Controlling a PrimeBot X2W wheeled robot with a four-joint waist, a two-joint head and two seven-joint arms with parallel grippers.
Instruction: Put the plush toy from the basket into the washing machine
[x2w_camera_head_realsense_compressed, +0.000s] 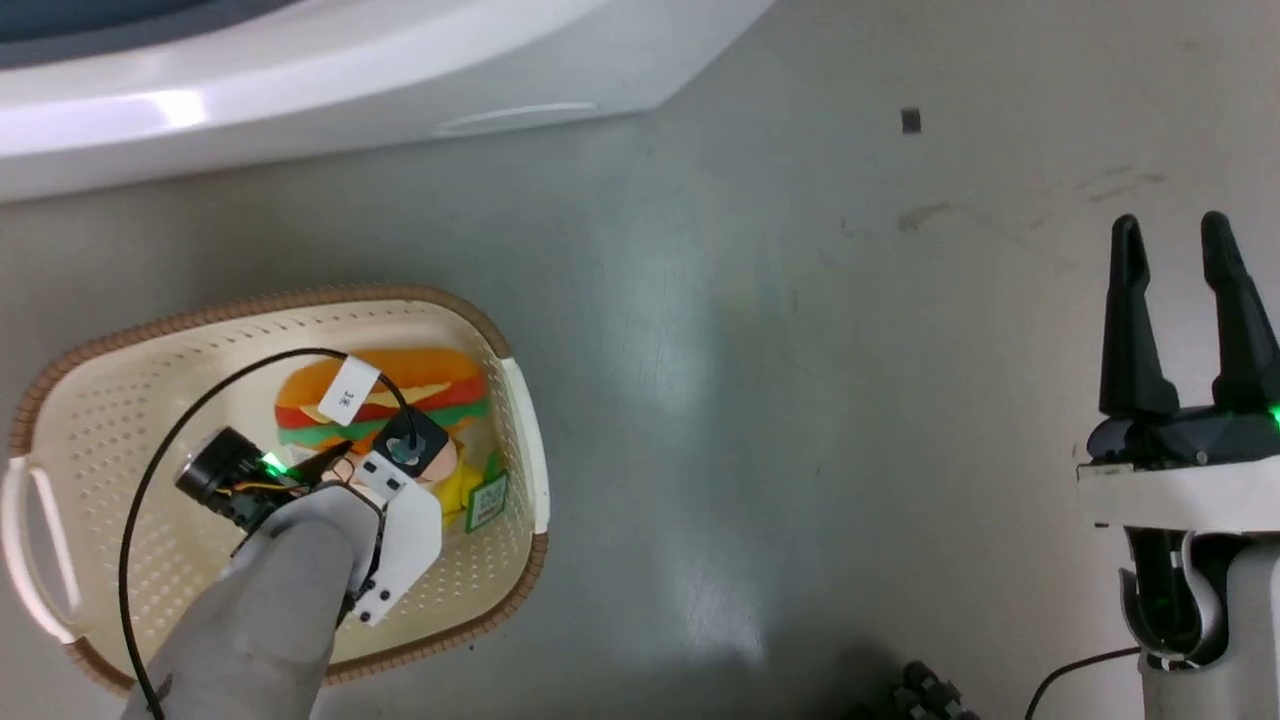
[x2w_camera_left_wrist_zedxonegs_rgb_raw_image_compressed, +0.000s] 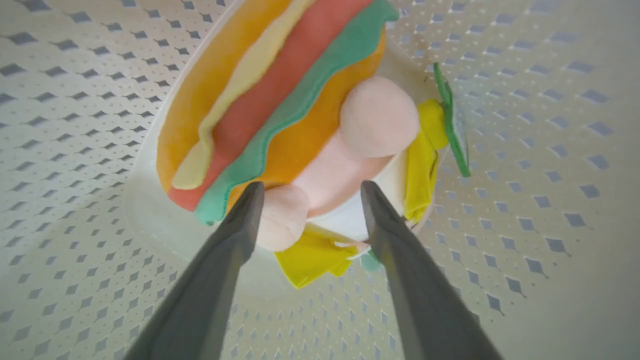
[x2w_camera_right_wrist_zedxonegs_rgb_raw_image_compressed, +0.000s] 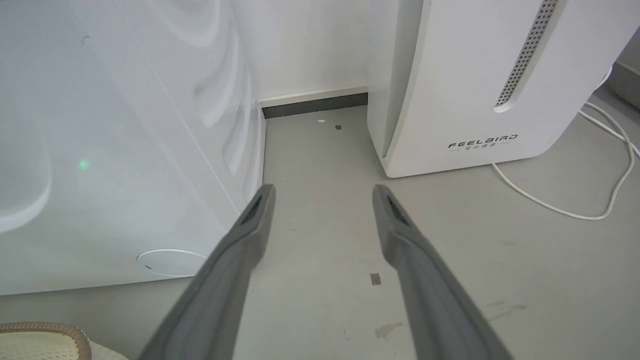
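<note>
The hamburger plush toy (x2w_camera_head_realsense_compressed: 440, 385) lies in the cream perforated basket (x2w_camera_head_realsense_compressed: 300, 298) on the floor at the lower left, its green-white tag (x2w_camera_head_realsense_compressed: 487, 500) beside it. My left arm (x2w_camera_head_realsense_compressed: 400, 520) reaches down into the basket over the toy. In the left wrist view my left gripper (x2w_camera_left_wrist_zedxonegs_rgb_raw_image_compressed: 311, 187) is open, its fingers (x2w_camera_left_wrist_zedxonegs_rgb_raw_image_compressed: 235, 235) straddling the toy's pale pink limbs (x2w_camera_left_wrist_zedxonegs_rgb_raw_image_compressed: 377, 117) just below the orange bun (x2w_camera_left_wrist_zedxonegs_rgb_raw_image_compressed: 295, 145). My right gripper (x2w_camera_head_realsense_compressed: 1172, 240) stands open over bare floor at the right, holding nothing. The washing machine (x2w_camera_head_realsense_compressed: 300, 80) is the white body along the top left.
The right wrist view has the washing machine's white front (x2w_camera_right_wrist_zedxonegs_rgb_raw_image_compressed: 100, 150) on the left and the white FEELBIRD appliance (x2w_camera_right_wrist_zedxonegs_rgb_raw_image_compressed: 475, 75) on the right, with a floor gap between. A white cable (x2w_camera_right_wrist_zedxonegs_rgb_raw_image_compressed: 550, 210) trails on the floor. A black cable (x2w_camera_head_realsense_compressed: 200, 400) loops over the basket.
</note>
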